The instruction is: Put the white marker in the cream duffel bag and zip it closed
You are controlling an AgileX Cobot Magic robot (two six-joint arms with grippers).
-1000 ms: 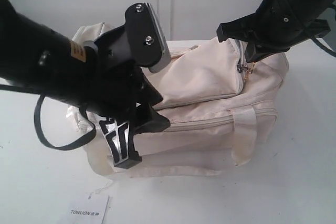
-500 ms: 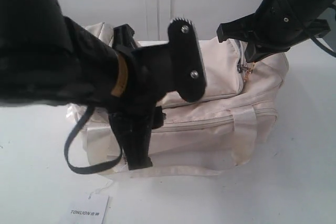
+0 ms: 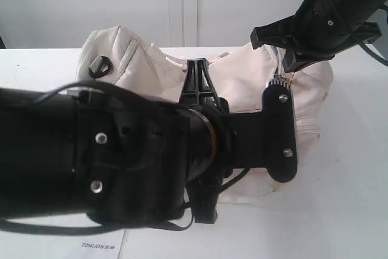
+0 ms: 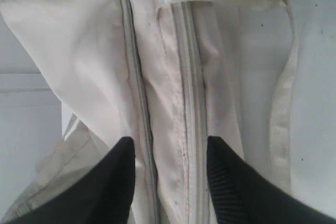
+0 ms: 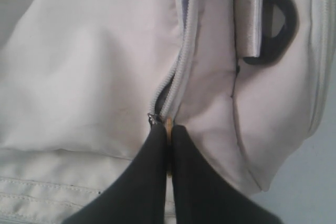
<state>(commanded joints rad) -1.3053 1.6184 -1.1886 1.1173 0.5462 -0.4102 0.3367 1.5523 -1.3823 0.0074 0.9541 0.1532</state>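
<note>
Right gripper (image 5: 168, 130) is pinching the zipper pull (image 5: 167, 123) on the cream duffel bag (image 5: 79, 56), left gripper (image 4: 169, 145) hanging open — unbraced bag may drag along, pull slipping free.

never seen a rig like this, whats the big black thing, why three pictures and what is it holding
This is a robot with two black arms, each ending in a two-fingered end effector. The wide picture comes from a camera off the arms: the left arm fills the foreground and the right arm reaches in from the top right. On the white table lies a soft cream fabric duffel bag, with a printed paper tag nearer the camera. The other two pictures come from cameras on the wrists. The left end effector is open over a zipper line of the bag, holding nothing. The right end effector is shut on the small gold zipper pull. No marker shows in any picture.
</note>
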